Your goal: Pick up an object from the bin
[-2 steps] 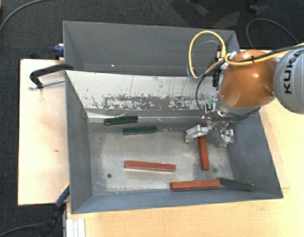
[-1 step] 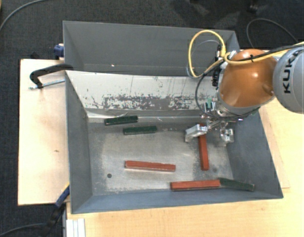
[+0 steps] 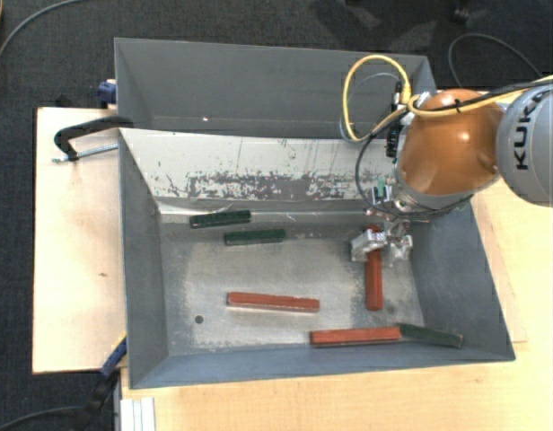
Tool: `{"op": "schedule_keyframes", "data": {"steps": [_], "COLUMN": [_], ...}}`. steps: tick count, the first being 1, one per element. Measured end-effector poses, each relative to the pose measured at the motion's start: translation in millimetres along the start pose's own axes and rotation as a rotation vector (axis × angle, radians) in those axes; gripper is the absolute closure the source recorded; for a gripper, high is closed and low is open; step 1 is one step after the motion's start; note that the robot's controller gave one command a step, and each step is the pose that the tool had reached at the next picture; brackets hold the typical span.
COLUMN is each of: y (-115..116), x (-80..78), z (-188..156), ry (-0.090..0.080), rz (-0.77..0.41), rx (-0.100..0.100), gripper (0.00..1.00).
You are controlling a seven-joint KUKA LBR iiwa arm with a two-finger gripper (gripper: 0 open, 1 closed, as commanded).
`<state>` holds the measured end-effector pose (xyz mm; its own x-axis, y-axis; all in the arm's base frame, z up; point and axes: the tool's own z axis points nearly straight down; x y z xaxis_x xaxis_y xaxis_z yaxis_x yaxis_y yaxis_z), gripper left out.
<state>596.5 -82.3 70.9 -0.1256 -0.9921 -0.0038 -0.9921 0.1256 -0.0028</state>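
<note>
Dark green stick (image 3: 220, 218) rear left, slightly tilted. Second dark green stick (image 3: 254, 236) just beside it, front right, not touching. Red-brown stick (image 3: 272, 303) mid-front, lying flat. Longer red stick (image 3: 355, 336) front right, end against third green stick (image 3: 431, 336).

Bin (image 3: 142, 268) is seen in plain grey, its back wall whitish, speckled with dark grey scuffs. Three brick red sticks (image 3: 272, 303) and three dark green sticks (image 3: 254, 236) are spotted. Wrist cover (image 3: 447, 151) is finished glossy orange, cable (image 3: 348, 88) yellow.
</note>
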Motion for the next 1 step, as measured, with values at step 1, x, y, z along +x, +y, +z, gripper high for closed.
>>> {"op": "schedule_keyframes", "data": {"steps": [1], "y": [-3.7], "x": [-1.7], "z": [-106.2], "ry": [0.001], "rz": [0.004], "rx": [0.012], "gripper": [1.0]}}
